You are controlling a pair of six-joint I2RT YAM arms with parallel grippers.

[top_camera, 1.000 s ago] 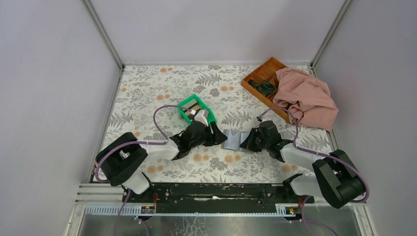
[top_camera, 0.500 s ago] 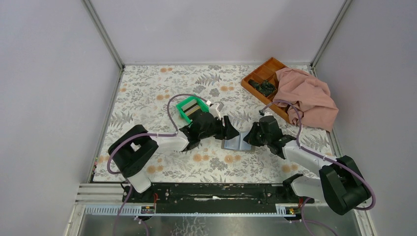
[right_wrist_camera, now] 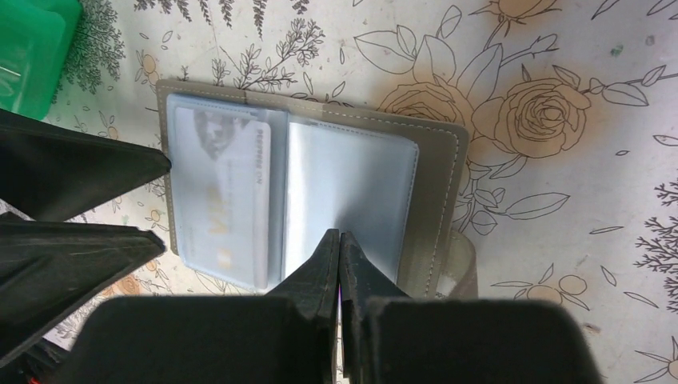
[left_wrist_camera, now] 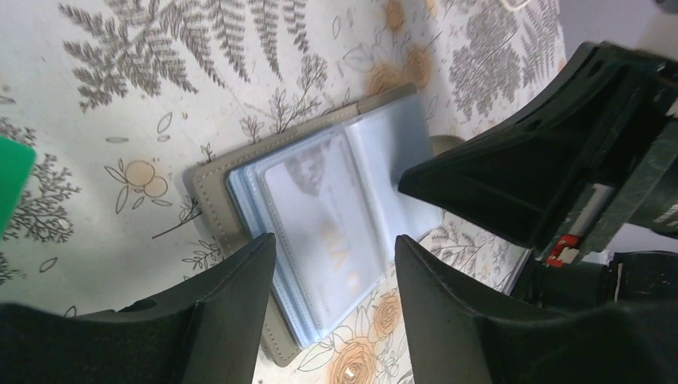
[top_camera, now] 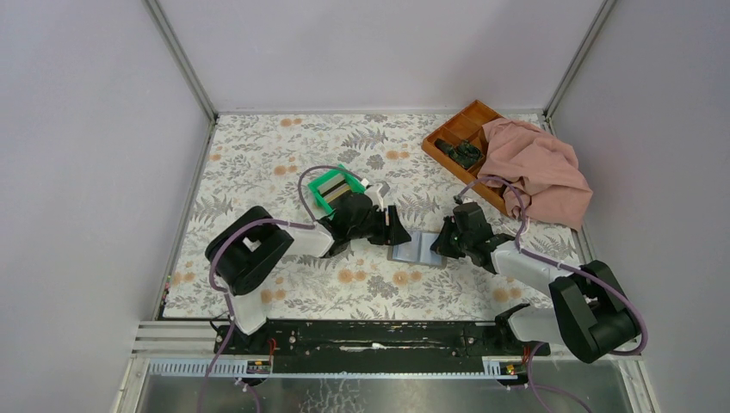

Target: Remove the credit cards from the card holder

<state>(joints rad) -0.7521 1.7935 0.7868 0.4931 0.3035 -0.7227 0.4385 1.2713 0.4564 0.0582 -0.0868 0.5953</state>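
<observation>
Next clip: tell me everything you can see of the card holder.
The card holder lies open and flat on the floral table. Its greyish cover looks like stitched leather; inside are clear plastic sleeves. One sleeve holds a whitish card with gold print; the facing one looks empty. The shut right gripper seems to press near its fold; the open left gripper straddles the card side.

Black-and-white arms (top_camera: 297,245), seemingly purple cables (top_camera: 323,168)
</observation>
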